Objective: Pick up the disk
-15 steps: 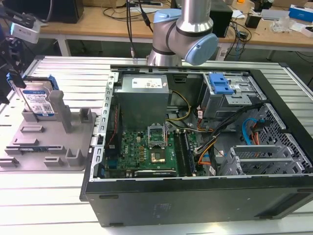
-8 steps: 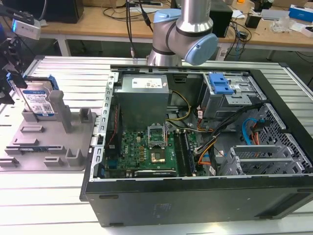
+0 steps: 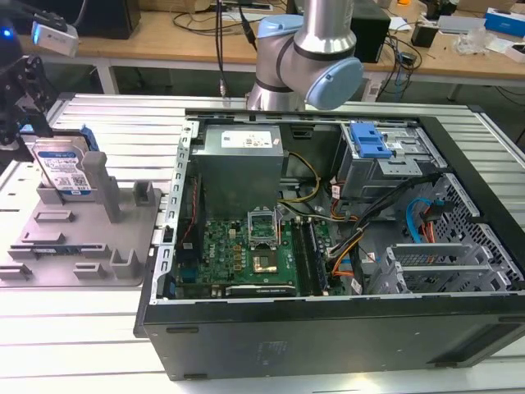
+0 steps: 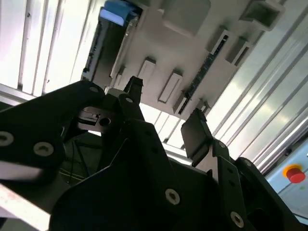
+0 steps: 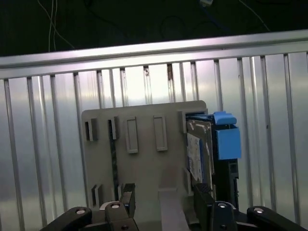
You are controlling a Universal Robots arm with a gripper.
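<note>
In the exterior view, the disk (image 3: 61,168) stood on edge in a slot of the grey tray (image 3: 82,246), at the exterior view's left. A tall grey post (image 3: 97,176) rose just beside it. The open computer case (image 3: 328,230) lay close along the tray's other side. The gripper (image 3: 18,103) hung just above the disk, over the ribbed metal table (image 3: 107,115).

In the second wrist view, the gripper (image 4: 166,103) had its fingers (image 4: 195,130) spread apart and held nothing. The tray (image 4: 192,48) and the disk (image 4: 113,29) lay beyond them, with a red button (image 4: 294,174) off to the side.

In the first wrist view, the disk (image 5: 196,151) with its blue frame (image 5: 226,139) sat at one edge of the tray (image 5: 139,163). Bare table (image 5: 43,144) lay around the tray, and the table's rail (image 5: 154,48) lay beyond it. The gripper (image 5: 164,204) was released, and the post showed between its fingers.
</note>
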